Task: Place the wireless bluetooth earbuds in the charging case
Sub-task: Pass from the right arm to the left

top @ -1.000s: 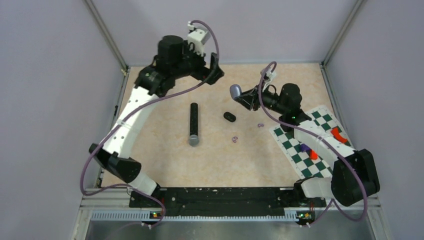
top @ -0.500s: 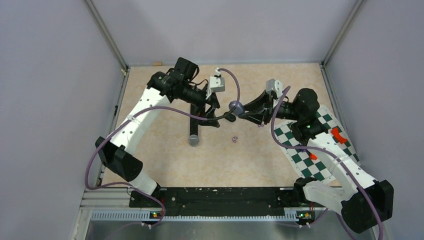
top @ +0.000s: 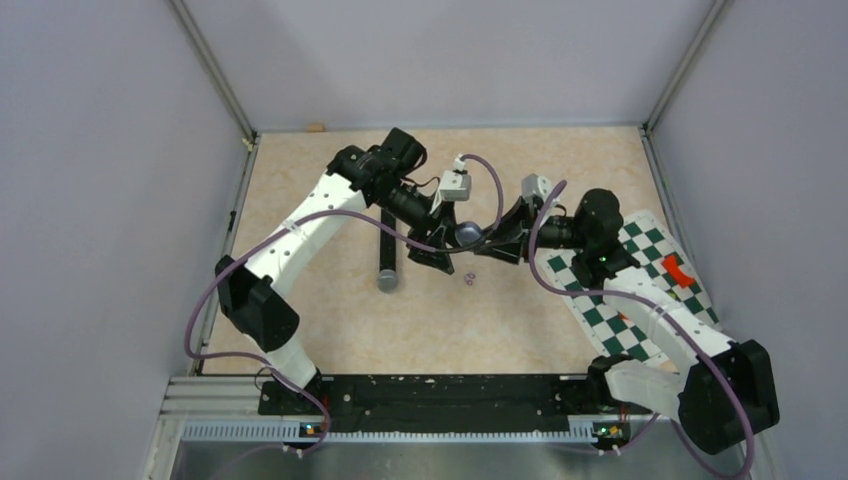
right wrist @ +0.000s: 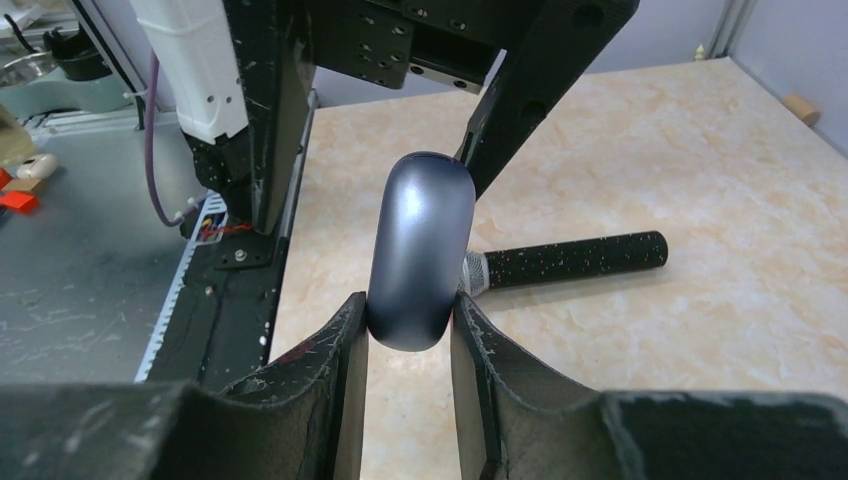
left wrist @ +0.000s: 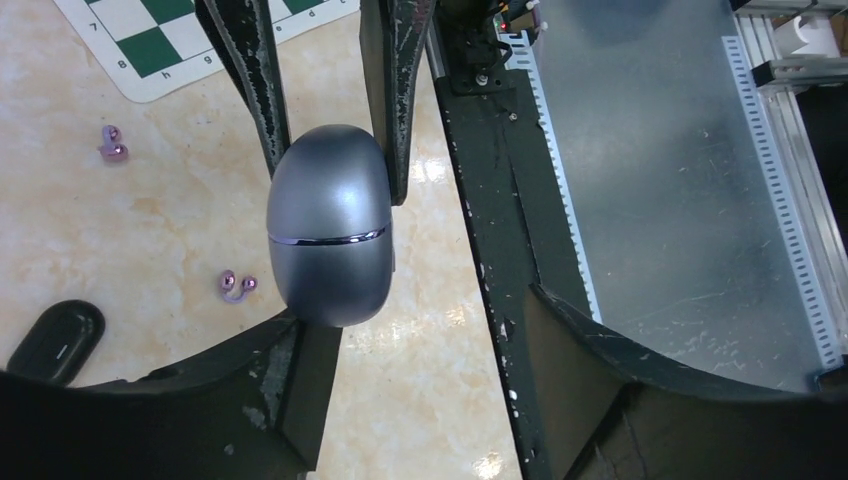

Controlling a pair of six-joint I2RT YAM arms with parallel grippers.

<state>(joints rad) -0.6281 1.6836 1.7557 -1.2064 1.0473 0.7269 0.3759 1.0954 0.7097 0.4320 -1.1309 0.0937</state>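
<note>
My right gripper (right wrist: 405,320) is shut on a smooth grey egg-shaped charging case (right wrist: 420,245), closed, with a thin seam round its middle (left wrist: 328,225). It holds the case above the table's middle (top: 467,233). My left gripper (left wrist: 410,320) is wide open around the case. Its left finger (left wrist: 290,370) is near the case's end and its right finger stands apart. Two purple ring-like earbuds (left wrist: 236,285) (left wrist: 112,143) lie on the table below. One of them shows in the top view (top: 470,278). The black curled earbuds are not in view.
A black microphone (top: 388,250) lies left of the grippers, also in the right wrist view (right wrist: 570,260). A small black oval piece (left wrist: 55,340) lies near the purple earbuds. A green-and-white chessboard mat (top: 640,290) with red pieces (top: 680,270) lies at the right.
My left arm swung from the back of the table to the middle and now brackets the case. My right gripper carried the case forward.
</note>
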